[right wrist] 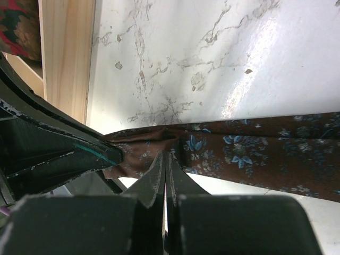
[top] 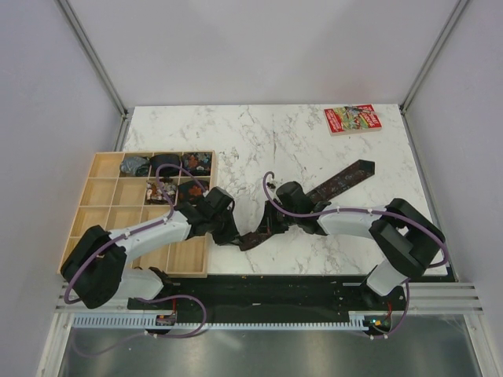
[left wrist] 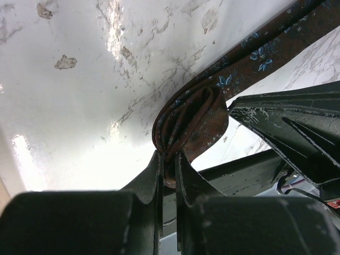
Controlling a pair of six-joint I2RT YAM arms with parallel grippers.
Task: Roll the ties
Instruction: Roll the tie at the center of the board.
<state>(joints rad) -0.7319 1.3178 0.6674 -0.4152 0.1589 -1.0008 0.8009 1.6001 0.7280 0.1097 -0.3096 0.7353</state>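
Right now, your left tool (left wrist: pixel 169 159) is pinching the tie (left wrist: pixel 249 53) at its folded end: the two fingers are sitting narrow, with a loose coil of dark brown fabric bulging out just past their tips. The coil is a few turns thick and is lying against the marble surface (top: pixel 259 141). From there the strip is running away from this tool, up and to the right in its wrist view, flat on the marble.

Your right tool (right wrist: pixel 166 159) is facing the left one, tips almost touching it. Its fingers are pressed tight together, and they are nipping the near edge of the same tie right where the fabric is bunching into folds. To this tool's right, the tie is stretching out flat and wide, showing small blue flowers on brown. To its left, the dark body of the other tool is filling the corner of the view.

From above, both tools are meeting near the front middle of the surface, and the free length of the tie is trailing diagonally beyond your right tool toward the far right.

A wooden tray (top: pixel 102 208) is sitting beside your left arm, with rolled ties (top: pixel 165 162) filling several of its far compartments. A red booklet (top: pixel 352 119) is lying well beyond the right tool, at the far edge.
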